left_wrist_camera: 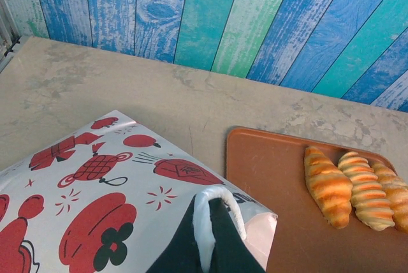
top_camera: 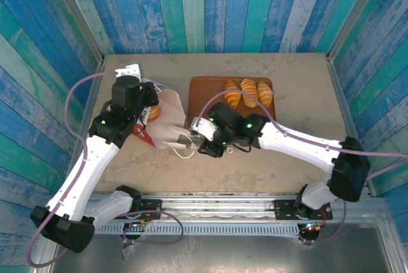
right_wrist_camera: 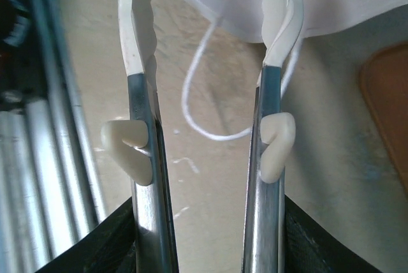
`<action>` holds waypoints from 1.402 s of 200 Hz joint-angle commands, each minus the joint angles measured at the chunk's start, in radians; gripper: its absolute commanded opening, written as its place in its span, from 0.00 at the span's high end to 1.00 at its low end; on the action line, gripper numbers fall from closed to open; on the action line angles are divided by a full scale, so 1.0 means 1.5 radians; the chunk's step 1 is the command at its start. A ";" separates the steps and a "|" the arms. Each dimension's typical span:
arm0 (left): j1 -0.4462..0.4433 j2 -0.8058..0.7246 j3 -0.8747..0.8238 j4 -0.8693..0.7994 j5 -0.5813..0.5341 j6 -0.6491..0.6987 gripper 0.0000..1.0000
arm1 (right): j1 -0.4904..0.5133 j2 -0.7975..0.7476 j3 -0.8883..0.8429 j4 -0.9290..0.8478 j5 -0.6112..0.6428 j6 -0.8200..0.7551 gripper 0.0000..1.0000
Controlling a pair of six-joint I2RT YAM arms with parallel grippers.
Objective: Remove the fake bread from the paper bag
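Just left of the brown tray, the paper bag lies on its side on the worktop. Its red-printed panel faces up and one edge runs right alongside the tray's left rim.

On the tray itself, toward its far right part, three golden ridged croissants sit side by side, so that much of the fake bread is out. A spot of orange-brown bread shows on the side of the bag away from the tray. I can't tell whether it sits inside the bag or just beside it.

The left tool is on the far side of the bag from the tray, and it's clamped tight on the bag's edge, paper pinched between its dark fingers. From its wrist camera the red lantern and flower prints spread out toward the tray.

The right tool reaches in at the tray's near left corner, and its jaws stand apart with a clear gap between them. Its fingertips straddle the bag's white edge, one pale pad touching the paper. A thin white loop handle droops onto the worktop between the two fingers, pinched by neither, and the tray's corner shows off to the side.
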 commanded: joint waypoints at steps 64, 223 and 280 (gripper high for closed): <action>-0.002 -0.026 -0.004 0.016 0.023 -0.009 1.00 | 0.052 0.185 0.217 -0.071 0.265 -0.050 0.48; -0.002 -0.014 -0.010 0.038 0.054 -0.014 1.00 | 0.062 0.390 0.430 -0.113 0.376 -0.110 0.44; -0.001 -0.011 -0.009 0.045 0.061 -0.018 1.00 | 0.062 0.432 0.471 -0.114 0.391 -0.128 0.43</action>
